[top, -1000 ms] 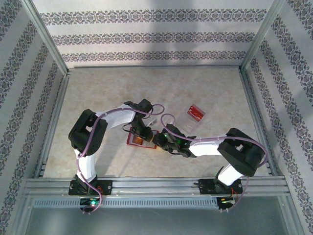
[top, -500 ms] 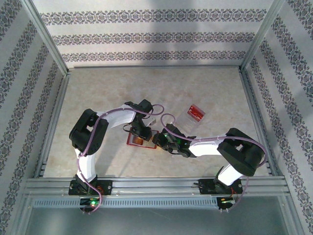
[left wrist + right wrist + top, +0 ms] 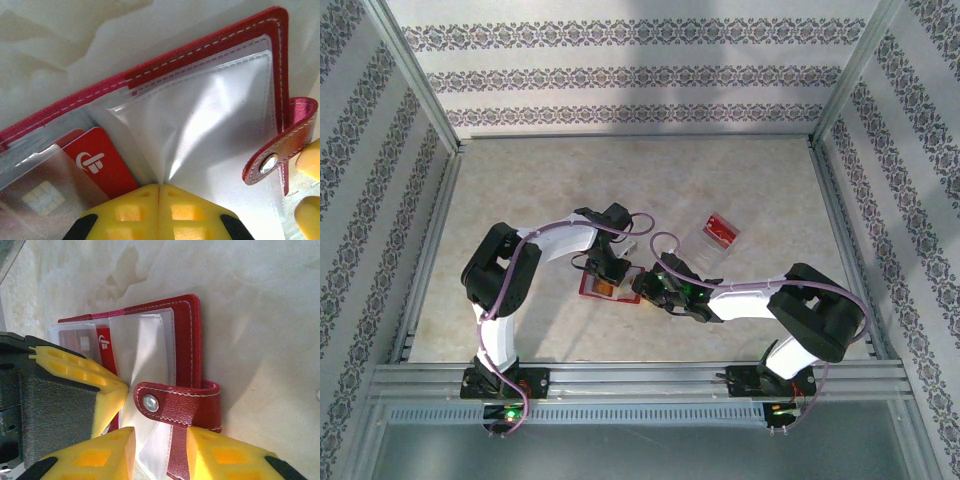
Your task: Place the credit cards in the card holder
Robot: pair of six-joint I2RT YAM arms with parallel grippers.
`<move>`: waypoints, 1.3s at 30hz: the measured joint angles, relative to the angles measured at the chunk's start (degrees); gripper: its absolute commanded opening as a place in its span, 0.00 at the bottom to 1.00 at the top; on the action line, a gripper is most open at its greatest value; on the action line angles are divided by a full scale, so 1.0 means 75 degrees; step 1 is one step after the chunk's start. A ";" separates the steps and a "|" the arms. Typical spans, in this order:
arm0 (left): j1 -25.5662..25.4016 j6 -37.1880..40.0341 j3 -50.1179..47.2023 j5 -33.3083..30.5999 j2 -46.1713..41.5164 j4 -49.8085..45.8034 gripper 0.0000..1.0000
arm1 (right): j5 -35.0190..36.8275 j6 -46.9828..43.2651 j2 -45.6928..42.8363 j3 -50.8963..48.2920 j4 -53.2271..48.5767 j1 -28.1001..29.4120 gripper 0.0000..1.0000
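The holder lay open mid-table, between the two arms. The left gripper had its pads pressed together at the fold of a clear sleeve, beside a card already tucked in. Whether it nipped the film could not be told. The right gripper had its fingers apart, just short of the tab. Farther off to the right, well apart from the holder, a spare card lay in the tray. Its long axis slanted far-left to near-right, and the right arm was nearer.
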 measured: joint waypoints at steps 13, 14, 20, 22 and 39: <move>0.0020 0.0000 -0.0009 0.0035 -0.0003 0.0000 0.03 | -0.0117 0.0009 -0.0274 0.0009 0.0003 0.0006 0.33; 0.0020 0.0000 -0.0009 0.0035 -0.0003 0.0000 0.03 | -0.0117 0.0032 -0.0306 0.0009 0.0003 0.0006 0.33; 0.0020 0.0000 -0.0009 0.0035 -0.0003 0.0000 0.03 | -0.0213 0.0175 -0.0236 0.0023 0.0114 0.0006 0.33; 0.0020 0.0000 -0.0009 0.0038 -0.0003 0.0000 0.03 | -0.0294 0.0230 -0.0070 0.0032 0.0236 0.0009 0.33; 0.0020 0.0000 -0.0009 0.0055 -0.0003 0.0000 0.03 | -0.0600 0.0353 0.0358 0.0289 0.0446 0.0023 0.31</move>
